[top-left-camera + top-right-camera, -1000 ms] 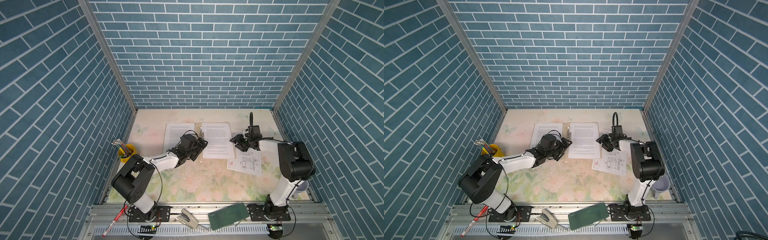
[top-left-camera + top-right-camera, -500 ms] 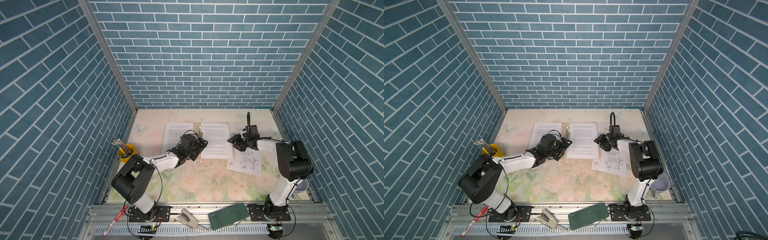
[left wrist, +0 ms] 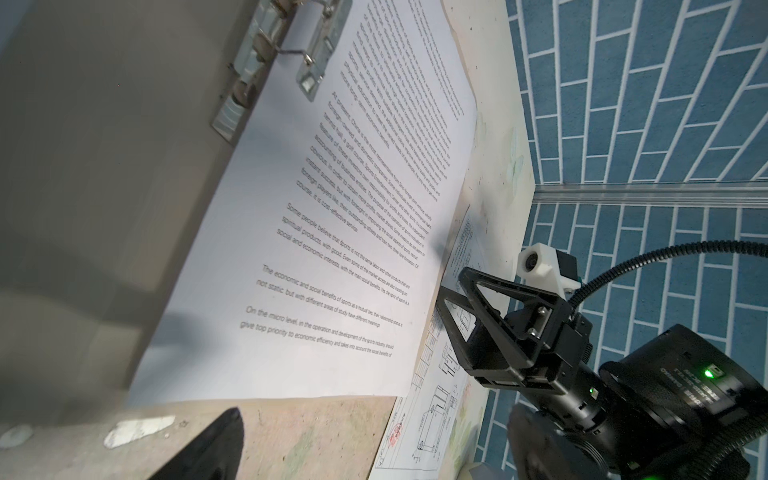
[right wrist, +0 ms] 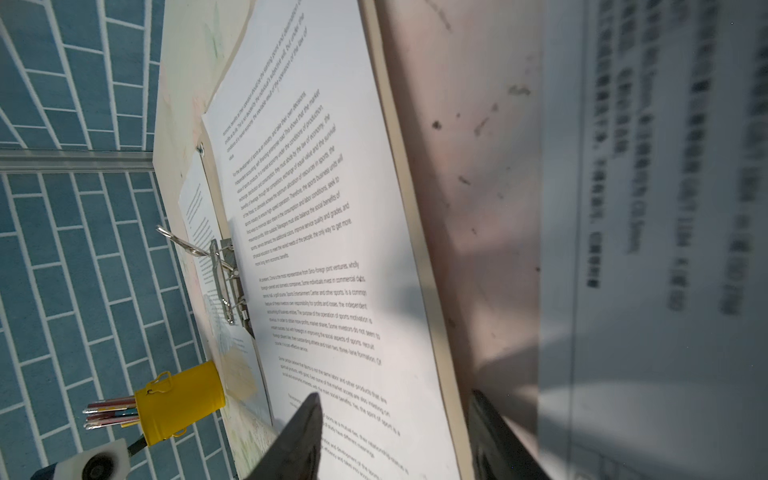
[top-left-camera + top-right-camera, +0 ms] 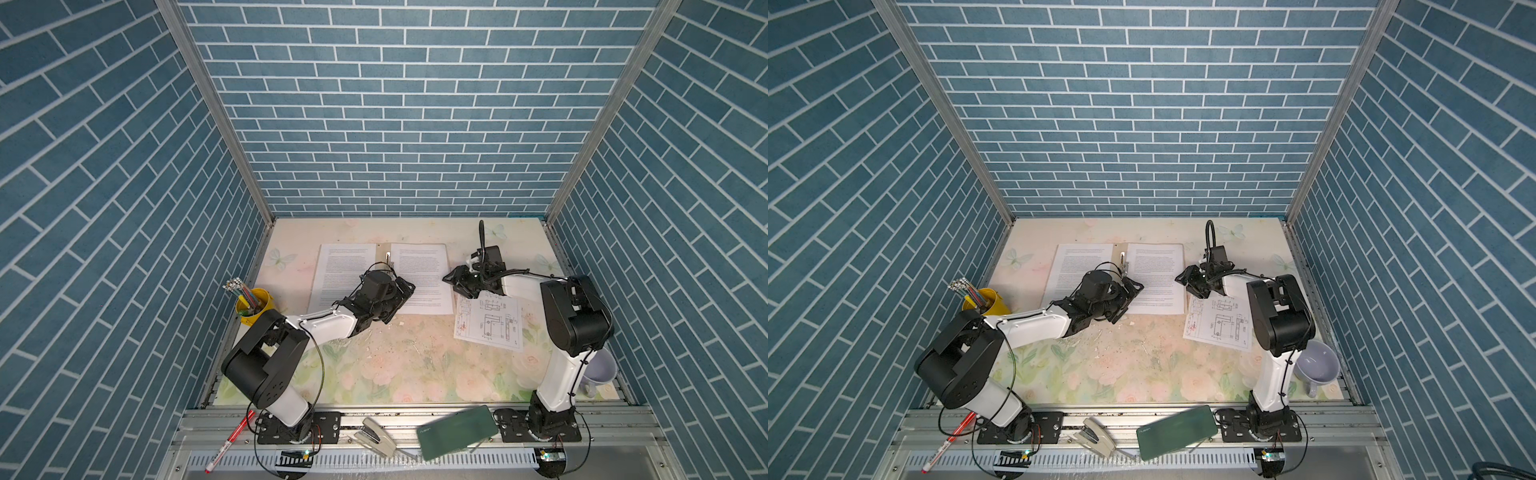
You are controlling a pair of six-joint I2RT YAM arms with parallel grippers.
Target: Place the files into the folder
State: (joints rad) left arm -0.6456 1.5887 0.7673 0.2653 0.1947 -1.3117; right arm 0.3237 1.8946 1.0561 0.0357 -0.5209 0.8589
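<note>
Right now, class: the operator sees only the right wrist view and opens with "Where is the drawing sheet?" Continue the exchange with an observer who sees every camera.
Observer: The drawing sheet lies on the table, outside the folder, to its right in both top views.
Operator: And the left hand?
Observer: Open, at the folder's near edge, by the spine.
Operator: Anything on the front rail?
Observer: A green case and a stapler lie there.
</note>
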